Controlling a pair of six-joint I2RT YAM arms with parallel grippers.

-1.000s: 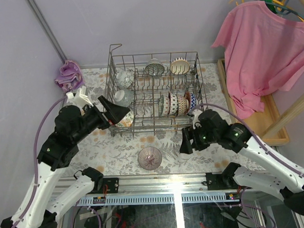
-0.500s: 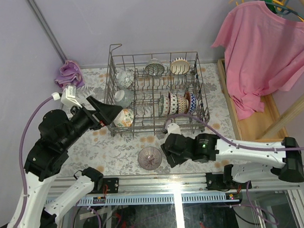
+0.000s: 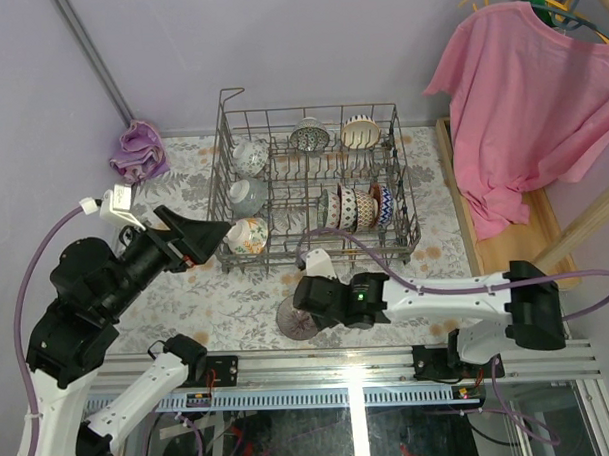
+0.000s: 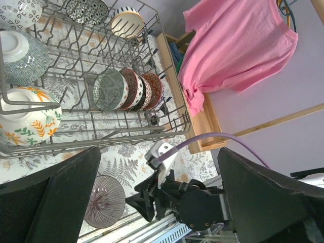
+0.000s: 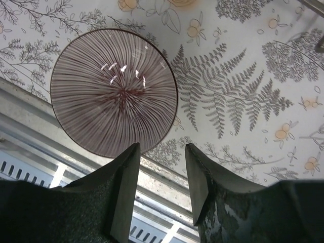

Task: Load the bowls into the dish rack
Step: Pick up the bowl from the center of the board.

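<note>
Right wrist view gives the key relation. The striped purple bowl (image 5: pixel 114 91) sits mouth up on the fern-printed tablecloth (image 5: pixel 243 76), close to the table's near edge, and it lies up and to the picture's left of the right gripper (image 5: pixel 162 149). The gap between the fingers does not straddle the rim. It frames bare cloth and the metal rail just off the bowl's lower right edge, with only the picture-left finger close to the rim. Those jaws stand moderately parted with nothing between them.

A round bowl has no long axis to line up with, so the grasp likely depends on shifting toward the bowl until one finger drops inside the wall and the other outside. How high the fingers stand above the cloth cannot be told.

From overhead, the bowl (image 3: pixel 300 316) is alone in front of the dish rack (image 3: pixel 280 112), well apart from its front wall, and the right gripper (image 3: pixel 309 303) is right beside it. This arm is clearly the nearer one.

The left gripper (image 3: pixel 217 231) is up by the rack's front left corner, near a floral bowl (image 3: pixel 248 235) lying inside. Its jaws are spread wide and empty. A row of bowls (image 3: pixel 359 206) stands on edge among the tines further right.
</note>
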